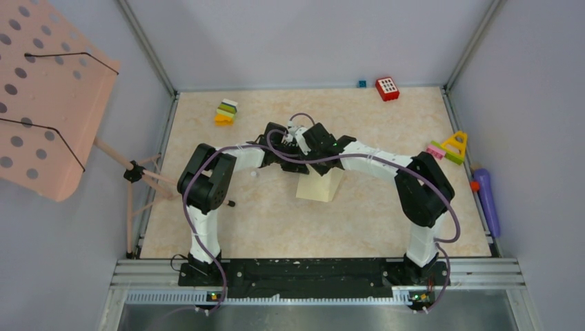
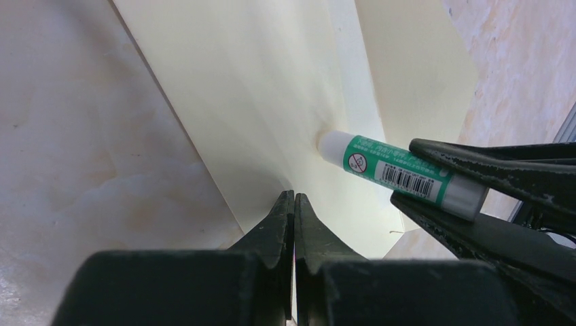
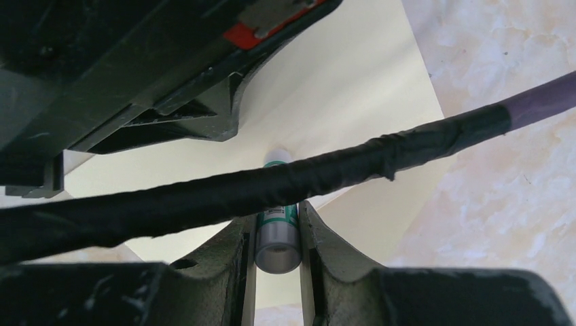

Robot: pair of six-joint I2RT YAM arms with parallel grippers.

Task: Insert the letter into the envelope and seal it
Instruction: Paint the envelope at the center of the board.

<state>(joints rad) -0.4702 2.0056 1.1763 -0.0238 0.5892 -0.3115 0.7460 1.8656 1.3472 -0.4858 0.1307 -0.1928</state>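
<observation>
The pale yellow envelope (image 1: 321,185) lies mid-table under both wrists, partly raised. It fills the left wrist view (image 2: 258,88) and shows in the right wrist view (image 3: 353,88). My left gripper (image 2: 294,197) is shut, its tips pinching the envelope's paper at a crease. My right gripper (image 3: 275,214) is shut on a green and white glue stick (image 3: 277,238). The stick's white tip touches the envelope's inner face in the left wrist view (image 2: 390,171), held by the right fingers (image 2: 489,170). No letter shows.
A taped cable (image 3: 272,187) crosses the right wrist view. Toy blocks sit at the back left (image 1: 226,112), back (image 1: 387,88) and right (image 1: 448,147). A purple object (image 1: 485,196) lies by the right edge. A pink perforated board on a stand (image 1: 48,96) stands left.
</observation>
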